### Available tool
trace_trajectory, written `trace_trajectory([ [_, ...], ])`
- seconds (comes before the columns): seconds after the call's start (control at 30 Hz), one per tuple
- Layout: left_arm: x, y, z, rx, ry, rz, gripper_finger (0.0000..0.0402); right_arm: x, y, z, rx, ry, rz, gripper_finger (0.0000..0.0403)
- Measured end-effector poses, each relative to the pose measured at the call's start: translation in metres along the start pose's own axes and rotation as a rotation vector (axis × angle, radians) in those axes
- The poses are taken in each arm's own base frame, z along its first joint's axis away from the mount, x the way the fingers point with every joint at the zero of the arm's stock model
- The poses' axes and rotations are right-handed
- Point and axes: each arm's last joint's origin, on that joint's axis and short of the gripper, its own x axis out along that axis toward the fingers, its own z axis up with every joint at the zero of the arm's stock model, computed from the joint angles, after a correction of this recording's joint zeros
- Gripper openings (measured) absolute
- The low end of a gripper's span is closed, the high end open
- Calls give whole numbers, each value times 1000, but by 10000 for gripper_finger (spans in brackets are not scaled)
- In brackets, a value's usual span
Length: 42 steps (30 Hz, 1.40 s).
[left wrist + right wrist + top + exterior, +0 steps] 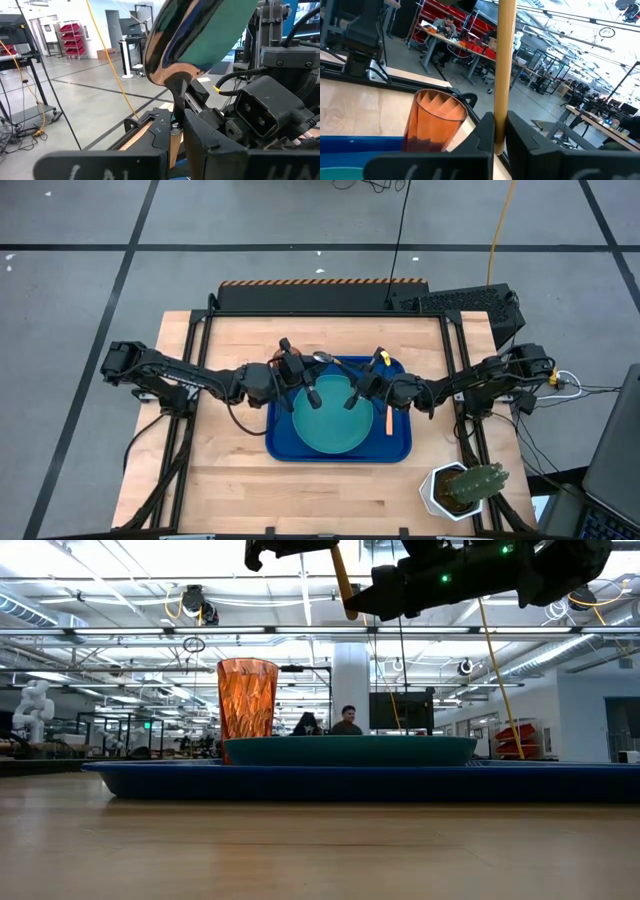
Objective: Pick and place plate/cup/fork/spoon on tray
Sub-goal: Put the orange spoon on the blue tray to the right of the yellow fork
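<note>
— Where's the slim spoon (175, 45) with the silver bowl and orange handle?

— In the air over the large blue plastic tray (400, 450). The left hand (177, 125) is closed on its neck just under the bowl. The right hand (499, 130) pinches an orange handle, the same spoon I'd judge.

— How will it handle?

— Light, stiff and unbreakable, but the polished metal is slippery. The handle is the better hold.

— Where could it go?

— The round teal plate (340, 425), ribbed amber cup (435, 120) and orange-handled fork (388, 420) already sit on the tray, so lay it beside the fork.
</note>
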Motion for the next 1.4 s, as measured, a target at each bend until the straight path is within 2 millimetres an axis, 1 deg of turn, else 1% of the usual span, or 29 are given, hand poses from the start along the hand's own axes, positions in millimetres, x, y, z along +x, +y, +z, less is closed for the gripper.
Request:
trace_trajectory([
  [0.17,0,0,0,-4,-1,-8,29,0,0,0,-1,0,1,7],
  [0.37,0,-1,0,-20,1,-20,75,0,1,-1,-5,1,12,7],
  [0.47,0,-1,-1,-17,5,-20,87,0,1,-1,-8,5,15,7],
  [0.87,0,-1,-2,32,14,-15,94,0,-2,-1,38,16,-19,7],
  [0.97,-1,-2,-2,70,14,-19,94,0,-8,3,49,14,-30,7],
  [1.13,-6,-10,-1,224,11,-49,94,-8,-25,13,85,19,-8,7],
  [1.27,-10,-16,-2,335,11,-73,95,-18,-44,22,187,29,73,7],
  [1.4,-11,-17,-3,380,22,-78,95,-30,-64,22,333,99,172,6],
])
